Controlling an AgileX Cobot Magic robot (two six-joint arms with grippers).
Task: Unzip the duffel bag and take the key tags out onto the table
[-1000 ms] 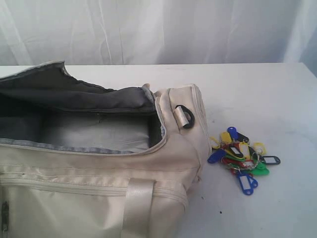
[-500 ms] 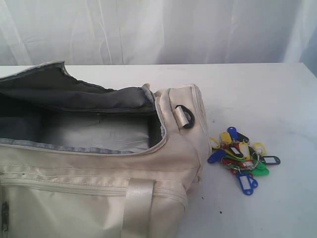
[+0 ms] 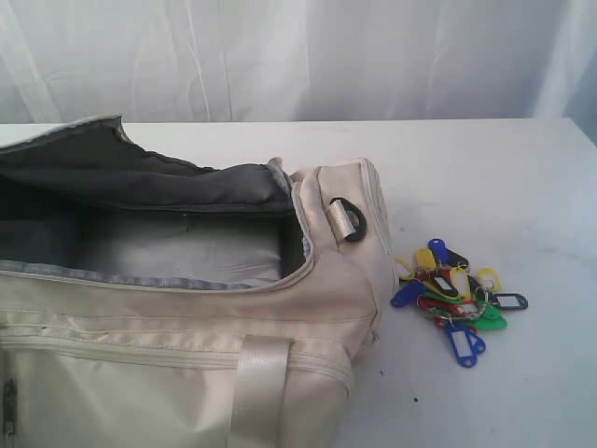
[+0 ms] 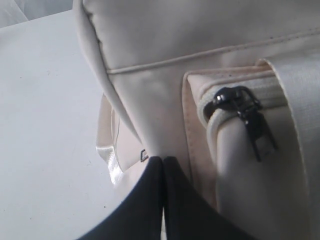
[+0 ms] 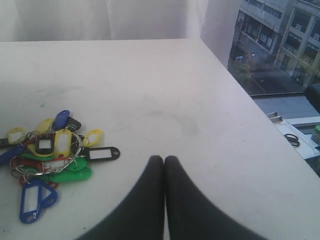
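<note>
No shift; key tags (image 3: 454, 301) near right jaws

left gripper (image 4: 163, 160), smooth black, tapering to rounded tips; right gripper (image 5: 164, 159), alike

A white curtain (image 3: 298, 56) hangs in soft vertical folds across the whole background of the exterior view, and pale fabric of the same kind shows in the right wrist view. Next to that fabric, grey multi-storey buildings (image 5: 280, 30) with rows of windows stand outside, with a tree (image 5: 246, 67) at street level. Nearer than the buildings, small dark rings (image 5: 291, 138) lie on a pale ledge (image 5: 300, 122) beside a green object (image 5: 316, 134), too cut off to identify.
</note>
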